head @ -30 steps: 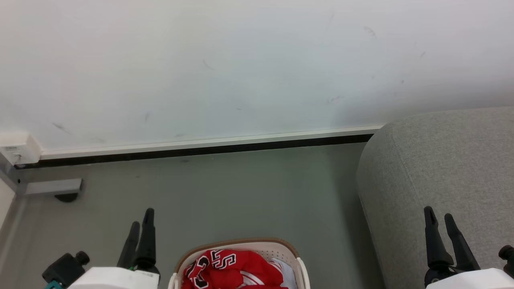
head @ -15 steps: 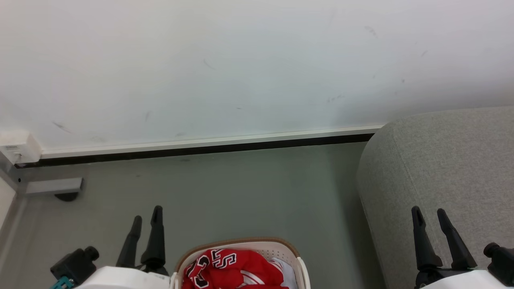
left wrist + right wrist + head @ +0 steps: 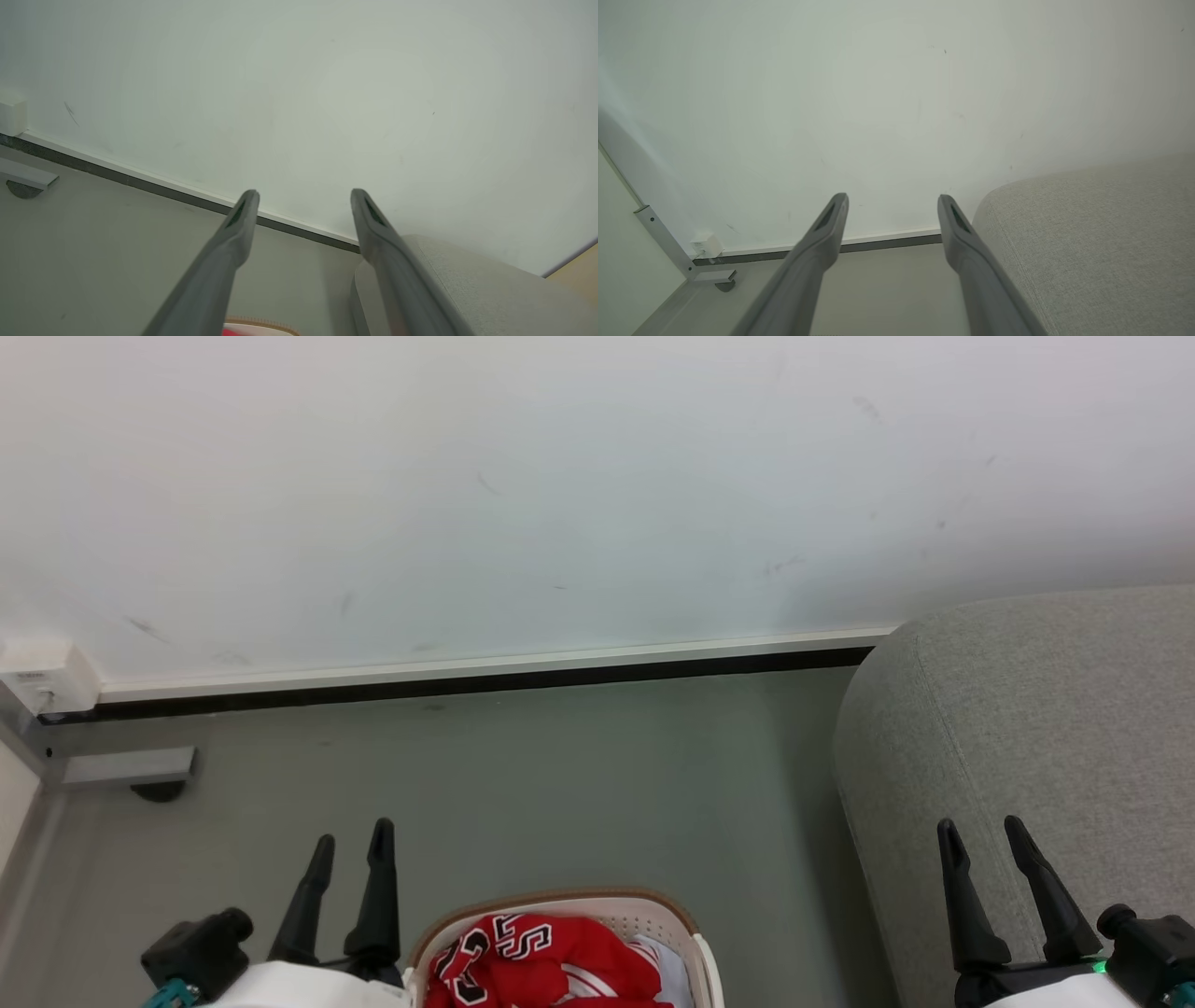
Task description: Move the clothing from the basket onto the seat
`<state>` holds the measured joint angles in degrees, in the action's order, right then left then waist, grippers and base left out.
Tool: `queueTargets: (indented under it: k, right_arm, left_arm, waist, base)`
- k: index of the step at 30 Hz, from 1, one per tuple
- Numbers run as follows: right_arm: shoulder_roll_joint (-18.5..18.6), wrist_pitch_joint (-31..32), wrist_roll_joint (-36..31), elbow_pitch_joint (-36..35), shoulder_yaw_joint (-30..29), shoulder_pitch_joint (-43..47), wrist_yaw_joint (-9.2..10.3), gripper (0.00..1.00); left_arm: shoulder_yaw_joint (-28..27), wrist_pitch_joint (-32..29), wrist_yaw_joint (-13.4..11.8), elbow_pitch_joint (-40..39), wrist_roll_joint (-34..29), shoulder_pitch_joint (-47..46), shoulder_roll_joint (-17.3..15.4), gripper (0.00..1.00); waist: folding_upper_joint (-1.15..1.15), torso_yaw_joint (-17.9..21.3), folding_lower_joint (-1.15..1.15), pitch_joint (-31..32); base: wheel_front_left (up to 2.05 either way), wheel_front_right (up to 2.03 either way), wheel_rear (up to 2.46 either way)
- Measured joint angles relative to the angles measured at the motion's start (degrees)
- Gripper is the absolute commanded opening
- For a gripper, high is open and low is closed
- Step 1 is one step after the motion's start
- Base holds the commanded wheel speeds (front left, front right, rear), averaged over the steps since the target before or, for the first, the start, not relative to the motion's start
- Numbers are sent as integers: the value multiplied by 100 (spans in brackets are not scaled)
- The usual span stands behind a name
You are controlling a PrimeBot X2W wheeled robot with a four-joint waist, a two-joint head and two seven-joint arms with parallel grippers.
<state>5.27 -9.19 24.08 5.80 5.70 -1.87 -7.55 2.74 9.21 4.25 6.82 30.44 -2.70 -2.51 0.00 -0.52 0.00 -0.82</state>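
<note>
clothing (image 3: 546, 966): red heap in basket (image 3: 560, 899) on floor (image 3: 560, 784), between the arms, set back toward the robot.
left gripper (image 3: 353, 832): spread wide, empty, just beside basket's left rim; nearer arm.
right gripper (image 3: 978, 823): spread wide, empty, over seat (image 3: 1046, 728).

Clothing (image 3: 546, 963) lying in basket (image 3: 560, 900), basket sitting on floor (image 3: 560, 775); seat (image 3: 1055, 709) standing right of it (wall (image 3: 560, 476) running behind both).

Head camera high over floor (image 3: 560, 784), wrist cameras seemingly lower, facing wall (image 3: 327, 93), sharing seat (image 3: 1055, 709)
</note>
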Motion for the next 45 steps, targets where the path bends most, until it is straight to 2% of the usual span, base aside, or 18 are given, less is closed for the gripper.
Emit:
queueTargets:
  k: [13, 45]
  right_arm:
    - [-9, -198, -634, -35, 59, 85, 0, 100]
    - [-155, -552, -1358, 350, -55, 242, 0, 100]
  left_arm:
    - [68, 196, 33, 58, -731, 42, -3, 100]
    - [154, 553, 101, 513, -2040, 135, -12, 100]
  waist:
    - [1, -22, 0, 2]
    - [0, -45, 0, 6]
  base:
    - [0, 0, 0]
    - [0, 0, 0]
